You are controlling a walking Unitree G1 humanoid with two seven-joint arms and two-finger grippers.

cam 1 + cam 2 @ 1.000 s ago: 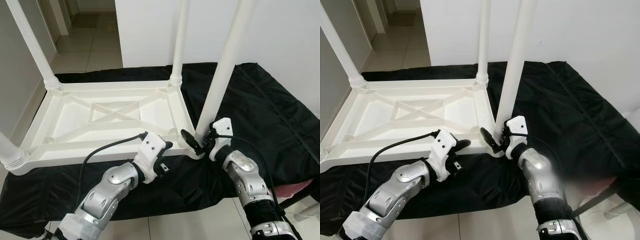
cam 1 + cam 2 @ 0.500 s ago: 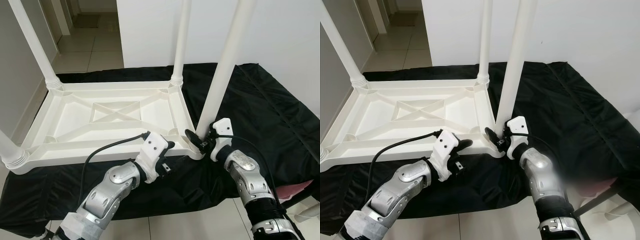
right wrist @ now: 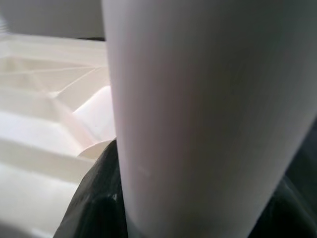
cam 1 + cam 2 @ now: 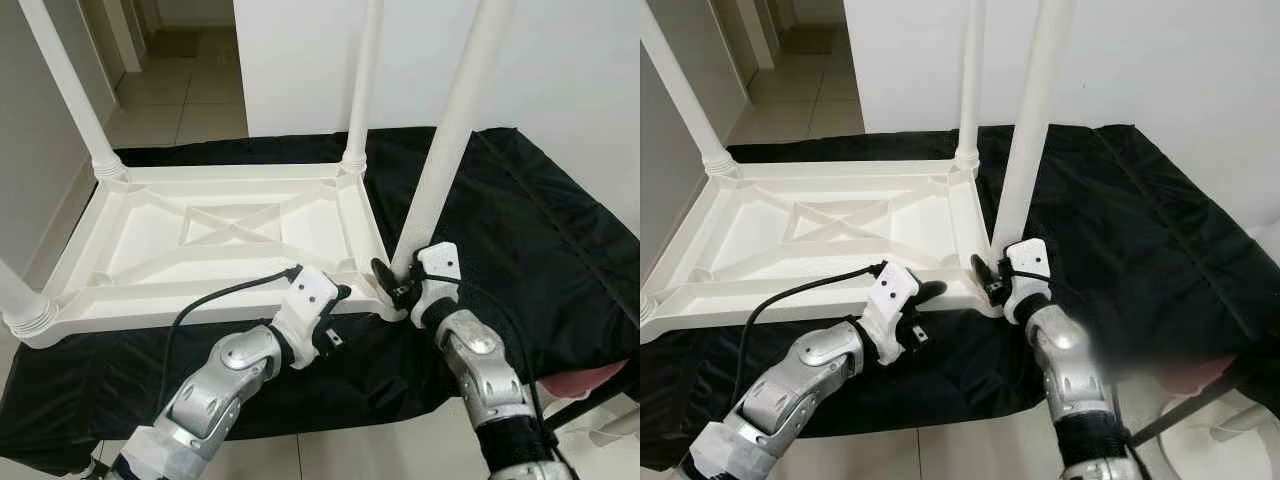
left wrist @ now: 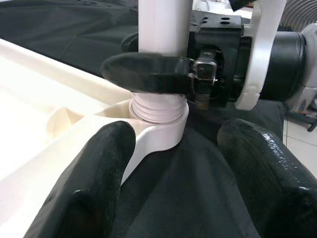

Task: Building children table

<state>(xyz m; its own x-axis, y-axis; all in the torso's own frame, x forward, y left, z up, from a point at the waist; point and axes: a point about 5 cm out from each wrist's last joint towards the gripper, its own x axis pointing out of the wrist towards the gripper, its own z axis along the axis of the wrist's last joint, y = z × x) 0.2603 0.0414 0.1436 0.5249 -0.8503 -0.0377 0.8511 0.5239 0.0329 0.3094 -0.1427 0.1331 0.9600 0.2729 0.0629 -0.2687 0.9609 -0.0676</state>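
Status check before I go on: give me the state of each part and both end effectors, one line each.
Tabletop: upside down on the black cloth.
Near right leg: upright in its corner socket, thread still showing.
Other three legs: standing in their corners.
Right end effector: shut on the near right leg, just above the socket.
Left end effector: open, at the table's near edge beside that corner.

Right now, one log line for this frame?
stage: leg fitting | right tool: shut on near-right leg at socket | left tool: open by tabletop corner
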